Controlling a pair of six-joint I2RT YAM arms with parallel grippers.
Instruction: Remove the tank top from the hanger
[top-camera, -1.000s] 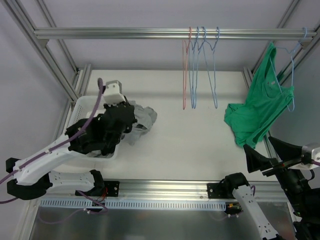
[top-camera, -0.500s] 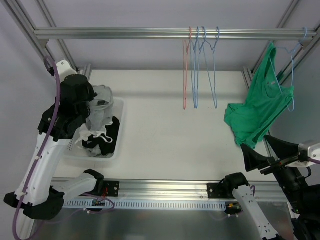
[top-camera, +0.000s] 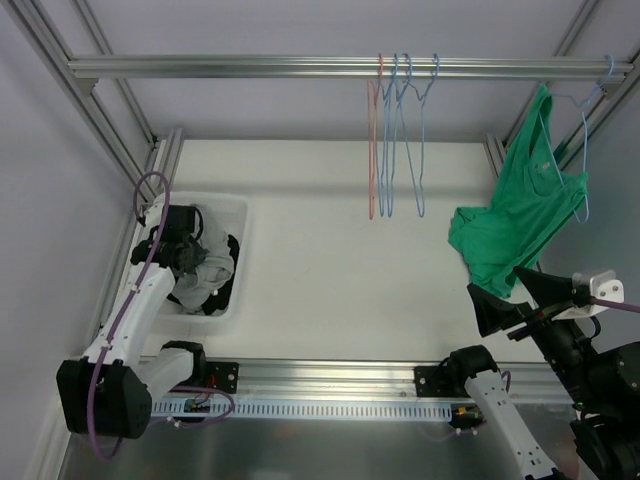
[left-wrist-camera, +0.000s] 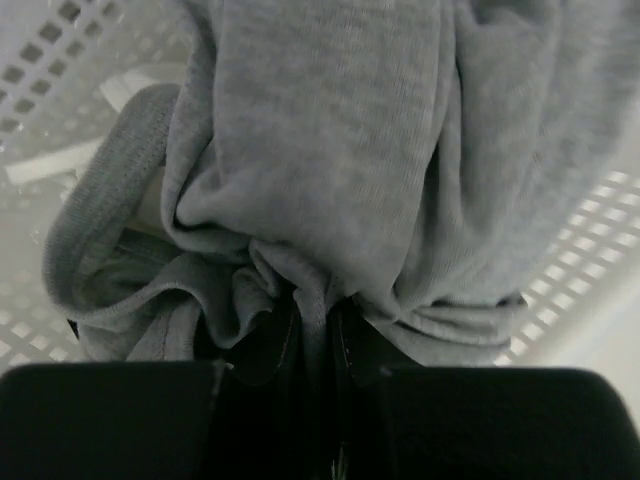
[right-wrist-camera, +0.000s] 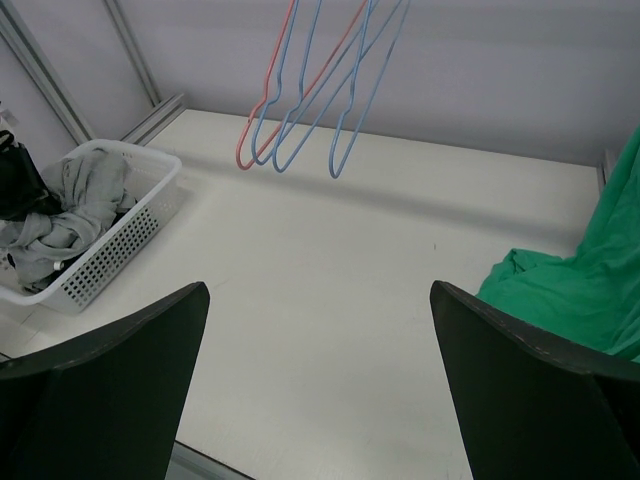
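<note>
A green tank top (top-camera: 515, 215) hangs on a light blue hanger (top-camera: 583, 160) at the far right of the rail, its hem resting on the table; it also shows in the right wrist view (right-wrist-camera: 590, 285). My right gripper (top-camera: 498, 305) is open and empty, high at the front right, in front of the top; its fingers (right-wrist-camera: 120, 360) frame bare table. My left gripper (top-camera: 186, 250) is down in the white basket (top-camera: 238, 215), shut on a grey garment (left-wrist-camera: 330, 180) pinched between its jaws.
Several empty hangers, one red (top-camera: 372, 150) and the others blue (top-camera: 405, 140), hang at the rail's middle. The basket holds grey, black and white clothes (top-camera: 205, 275). Aluminium frame posts stand at both sides of the table.
My left arm swung from the table side of the basket, up and back, then down into the basket with the grey garment. The right gripper crept slightly left. The empty hangers sway.
</note>
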